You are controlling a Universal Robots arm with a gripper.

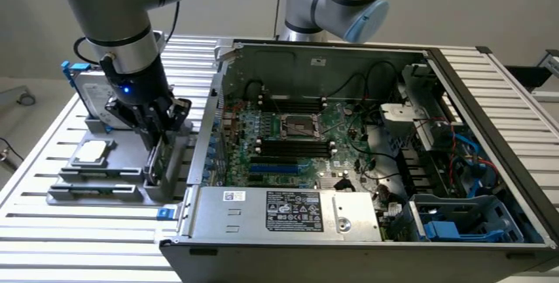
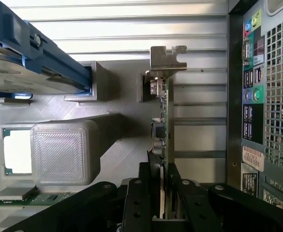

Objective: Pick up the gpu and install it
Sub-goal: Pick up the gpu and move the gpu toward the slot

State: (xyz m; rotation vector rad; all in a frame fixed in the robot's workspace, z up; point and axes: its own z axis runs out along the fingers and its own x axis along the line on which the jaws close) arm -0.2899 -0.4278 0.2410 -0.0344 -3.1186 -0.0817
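Exterior view: the slatted metal table point(image 1: 524, 86) carries an open computer case point(image 1: 306, 57) on the exterior view's right and a grey parts holder point(image 1: 88, 191) on its left. My arm point(image 1: 122, 27) reaches straight down over the holder, and a second arm point(image 1: 341, 1) stands behind the case.

At the holder's far end a hard drive point(image 1: 91, 93) in a blue frame stands on edge. The gripper point(image 1: 157, 135) is down at the side of the holder nearest the case, right on the graphics card point(image 1: 152, 164). The card stands on its edge in its slot in the holder. A small square silver chip point(image 1: 93, 152) lies flat between the drive and the holder's near end.

In the wrist view I see the graphics card point(image 2: 166, 121) edge-on, with its silver bracket point(image 2: 168, 58) at the end away from the gripper point(image 2: 164, 193). The black fingers point(image 2: 148, 188) are drawn in to a narrow gap and squeeze the card between them, one on each face. The card is still seated in the holder point(image 2: 122, 140), just beside the case's rear panel point(image 2: 272, 96).
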